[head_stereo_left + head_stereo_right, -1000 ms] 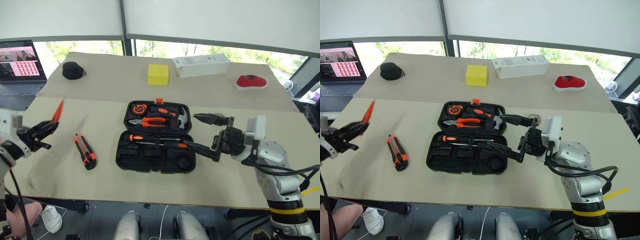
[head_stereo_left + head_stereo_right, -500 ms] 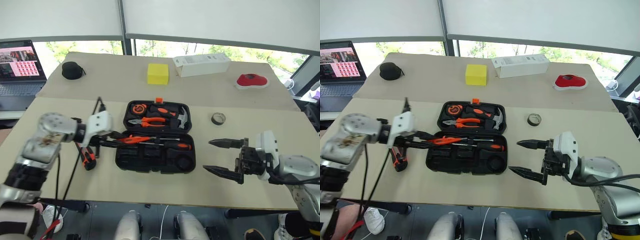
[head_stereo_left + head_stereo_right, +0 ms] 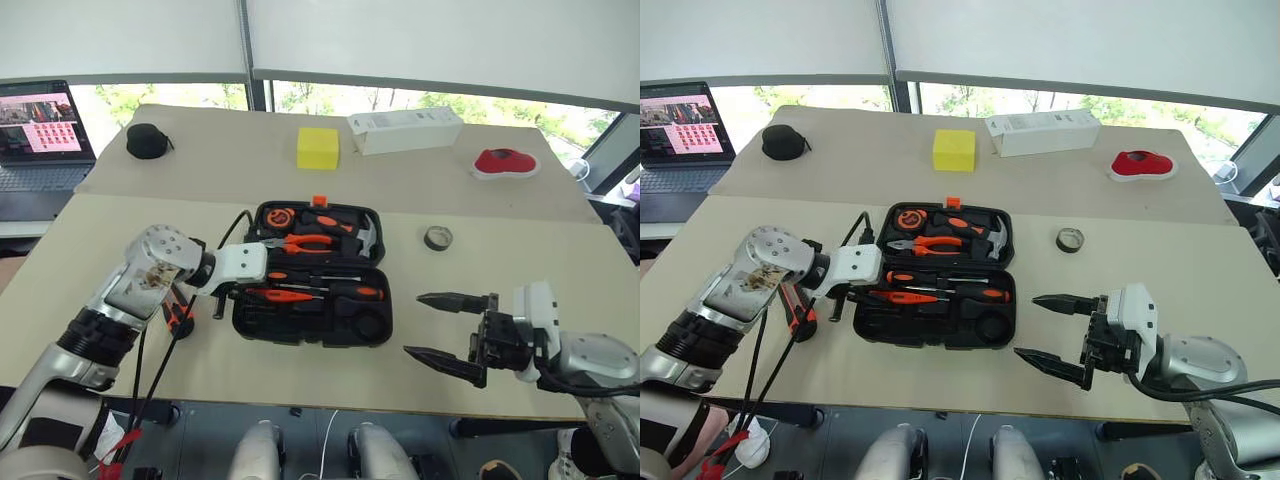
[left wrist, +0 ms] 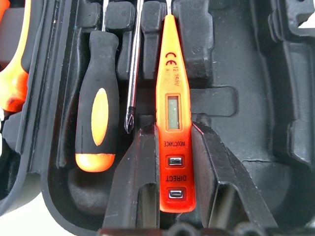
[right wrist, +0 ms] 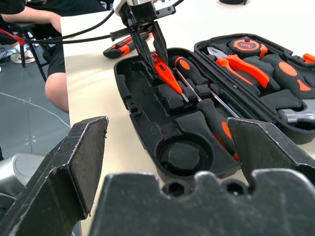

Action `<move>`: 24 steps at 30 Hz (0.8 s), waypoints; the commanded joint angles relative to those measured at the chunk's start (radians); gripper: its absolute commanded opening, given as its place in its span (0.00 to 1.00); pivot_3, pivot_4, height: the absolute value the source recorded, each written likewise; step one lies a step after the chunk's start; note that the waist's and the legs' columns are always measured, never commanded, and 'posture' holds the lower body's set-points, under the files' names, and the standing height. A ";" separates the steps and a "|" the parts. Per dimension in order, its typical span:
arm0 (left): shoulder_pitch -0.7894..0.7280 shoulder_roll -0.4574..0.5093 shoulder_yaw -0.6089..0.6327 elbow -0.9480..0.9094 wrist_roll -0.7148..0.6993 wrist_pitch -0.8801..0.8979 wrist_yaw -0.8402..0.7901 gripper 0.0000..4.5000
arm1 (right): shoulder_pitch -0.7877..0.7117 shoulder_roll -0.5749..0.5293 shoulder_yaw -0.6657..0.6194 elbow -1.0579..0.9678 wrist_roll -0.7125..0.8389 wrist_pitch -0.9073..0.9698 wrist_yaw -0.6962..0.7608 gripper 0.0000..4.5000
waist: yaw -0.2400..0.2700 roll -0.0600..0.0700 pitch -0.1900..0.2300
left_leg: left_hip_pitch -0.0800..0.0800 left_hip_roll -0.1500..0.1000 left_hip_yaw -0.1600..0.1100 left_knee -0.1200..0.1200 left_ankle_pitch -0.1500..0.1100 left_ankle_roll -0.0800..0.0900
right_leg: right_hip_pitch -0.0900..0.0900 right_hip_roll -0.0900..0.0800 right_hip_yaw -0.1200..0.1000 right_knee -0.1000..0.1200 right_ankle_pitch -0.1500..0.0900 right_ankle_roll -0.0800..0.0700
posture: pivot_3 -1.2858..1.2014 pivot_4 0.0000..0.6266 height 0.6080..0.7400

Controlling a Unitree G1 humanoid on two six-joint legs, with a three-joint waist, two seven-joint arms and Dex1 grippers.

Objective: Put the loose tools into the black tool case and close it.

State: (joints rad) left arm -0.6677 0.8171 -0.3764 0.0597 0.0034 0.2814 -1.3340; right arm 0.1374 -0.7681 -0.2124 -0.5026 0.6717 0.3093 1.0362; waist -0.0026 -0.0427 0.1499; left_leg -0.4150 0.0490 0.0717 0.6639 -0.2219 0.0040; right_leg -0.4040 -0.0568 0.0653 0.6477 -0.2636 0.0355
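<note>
The black tool case (image 3: 300, 326) lies open mid-table, with two orange-and-black screwdrivers (image 3: 352, 291) in its near half. My left gripper (image 3: 244, 293) is shut on the small all-orange voltage tester (image 4: 173, 113) and holds it low over a slot at the case's left end; it lies between both fingers (image 4: 139, 183). The utility knife (image 3: 800, 311) lies on the table left of the case, partly behind my left arm. The dark tape roll (image 3: 437, 237) sits right of the case. My right gripper (image 3: 448, 330) hangs open and empty near the front edge, right of the case.
Pliers (image 3: 300, 242), a hammer and a tape measure fill the case's lid. At the back stand a black pouch (image 3: 146, 141), a yellow block (image 3: 317, 148), a white box (image 3: 403, 130) and a red object (image 3: 503, 162). A laptop (image 3: 40, 135) stands far left. A person (image 5: 54, 59) sits nearby.
My left arm swung right from the table's left edge to the case, carrying the orange voltage tester. My right gripper drew back from the case toward the front edge, still open.
</note>
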 commanded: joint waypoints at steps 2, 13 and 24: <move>-0.020 -0.002 -0.046 0.012 0.068 0.020 -0.009 0.10 | -0.012 0.011 -0.022 -0.025 0.012 -0.016 -0.006 1.00 | 0.001 0.000 0.000 | 0.000 0.000 0.000 0.001 0.000 0.000 | 0.000 0.000 0.000 0.000 0.000 0.000 | 0.52 0.24 1.00; 0.047 -0.032 0.204 -0.094 -0.259 0.113 -0.101 0.67 | -0.031 0.026 -0.031 -0.023 0.058 0.021 -0.017 1.00 | -0.001 0.000 0.000 | -0.002 0.001 -0.002 0.001 0.000 0.000 | -0.001 0.000 0.000 0.001 0.000 0.000 | 0.52 0.24 1.00; 0.090 -0.123 0.269 0.086 -0.275 -0.076 -0.027 0.35 | -0.064 0.033 -0.026 0.031 0.057 0.021 0.006 1.00 | 0.008 0.000 0.000 | -0.001 0.000 -0.003 0.005 0.000 0.001 | 0.001 0.000 -0.001 0.001 0.000 0.001 | 0.52 0.24 1.00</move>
State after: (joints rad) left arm -0.5792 0.7072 -0.1032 0.1361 -0.2688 0.2363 -1.3703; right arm 0.0819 -0.7390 -0.2323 -0.4686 0.7287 0.3530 1.0364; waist 0.0058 -0.0428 0.1500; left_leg -0.4166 0.0489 0.0689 0.6692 -0.2223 0.0048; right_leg -0.4028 -0.0569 0.0637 0.6485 -0.2631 0.0363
